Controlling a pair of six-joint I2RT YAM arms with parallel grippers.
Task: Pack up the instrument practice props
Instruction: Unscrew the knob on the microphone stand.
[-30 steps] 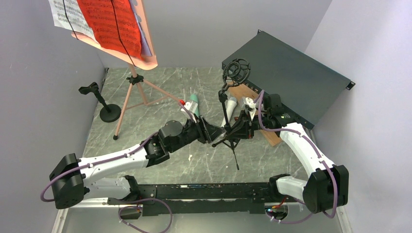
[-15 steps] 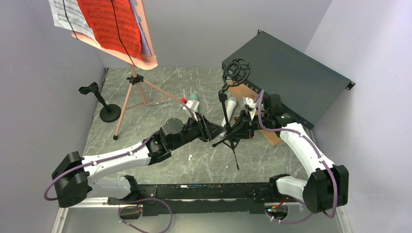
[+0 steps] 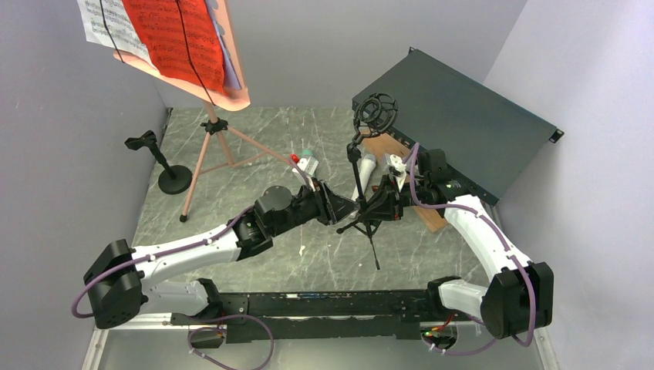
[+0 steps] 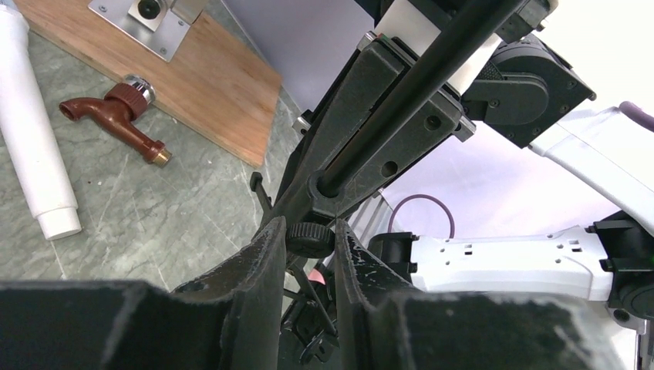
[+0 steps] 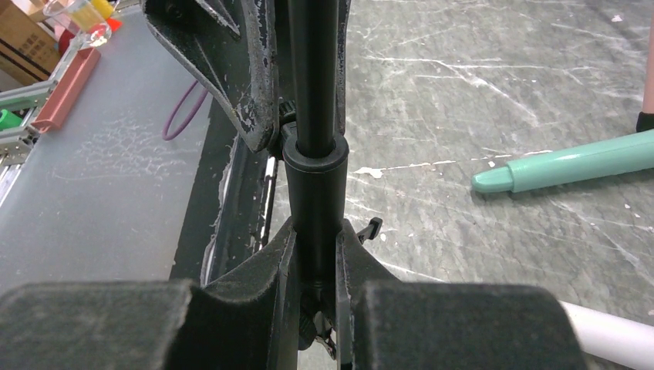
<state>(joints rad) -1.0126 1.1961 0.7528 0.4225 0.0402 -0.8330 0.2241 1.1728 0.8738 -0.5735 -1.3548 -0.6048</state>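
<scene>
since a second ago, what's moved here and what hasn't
The left gripper edged forward and right to the tripod microphone mount and now pinches its knob. Its arm hides more of the green microphone. The right gripper kept its clamp on the mount's pole. Everything else stayed put.

We are in a robotics lab test cell.
Plain lavender walls (image 3: pixel 46 193) box in our marbled tabletop (image 3: pixel 324 254). A left arm (image 3: pixel 185 250) and a right arm (image 3: pixel 482 231) are bolted to a black rail (image 3: pixel 332 304). A pink music tripod (image 3: pixel 214 126) stands as a staged prop, and aluminium framing (image 5: pixel 23 99) lies past the table edge.
</scene>
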